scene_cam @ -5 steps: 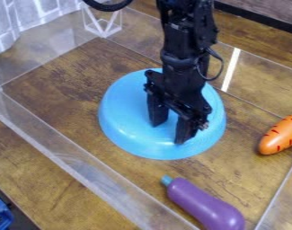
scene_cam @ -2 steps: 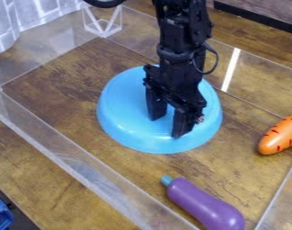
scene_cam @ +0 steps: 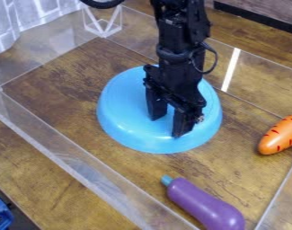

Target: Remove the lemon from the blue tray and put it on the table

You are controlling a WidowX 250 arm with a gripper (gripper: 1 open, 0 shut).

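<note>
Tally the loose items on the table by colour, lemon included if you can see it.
Blue: 1, the blue tray
Orange: 1, the carrot
Purple: 1, the eggplant
Yellow: 0 visible; the gripper stands over the tray and may hide the lemon
Total: 3

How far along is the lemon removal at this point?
Nothing looks finished: no lemon lies on the table, only a toy carrot and eggplant. In hand: the gripper is down over the blue tray, fingers pointing down onto its upturned base; the lemon itself is hidden, so a grasp cannot be confirmed. Left: lifting the lemon clear of the tray and setting it on the table.
</note>
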